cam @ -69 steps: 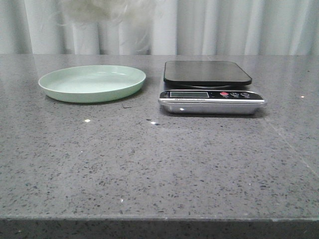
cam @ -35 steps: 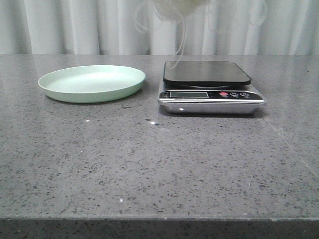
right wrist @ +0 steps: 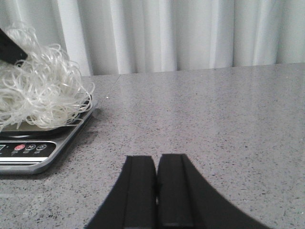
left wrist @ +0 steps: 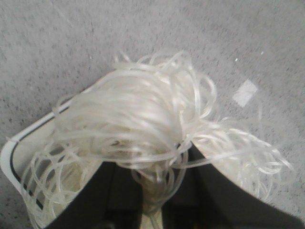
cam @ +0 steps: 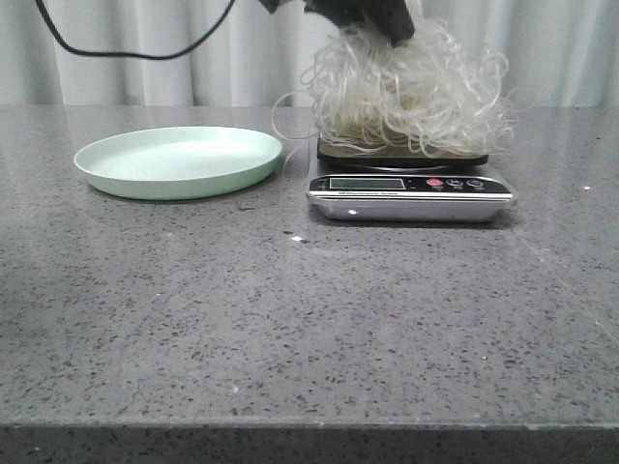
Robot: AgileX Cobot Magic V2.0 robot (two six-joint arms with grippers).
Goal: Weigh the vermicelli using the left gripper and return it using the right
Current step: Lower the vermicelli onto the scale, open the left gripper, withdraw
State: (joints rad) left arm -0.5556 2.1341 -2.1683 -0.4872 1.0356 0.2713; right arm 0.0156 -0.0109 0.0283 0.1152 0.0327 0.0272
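The vermicelli (cam: 406,92), a fluffy bundle of pale curly strands, rests its lower part on the black platform of the kitchen scale (cam: 411,188). My left gripper (cam: 377,17) is right above it at the top of the front view, shut on the top of the bundle. In the left wrist view, strands of the vermicelli (left wrist: 138,114) are pinched between the black fingers (left wrist: 116,191) of the left gripper (left wrist: 152,164). My right gripper (right wrist: 156,160) is shut and empty, low over the table to the right of the scale (right wrist: 43,152) and the vermicelli (right wrist: 38,95).
An empty pale green plate (cam: 179,159) sits on the grey speckled table, left of the scale. A thin black cable (cam: 135,48) hangs across the upper left. White curtains close off the back.
The vermicelli has moved right from above the plate and come down onto the scale. The left gripper and its cable have dropped into the front view.
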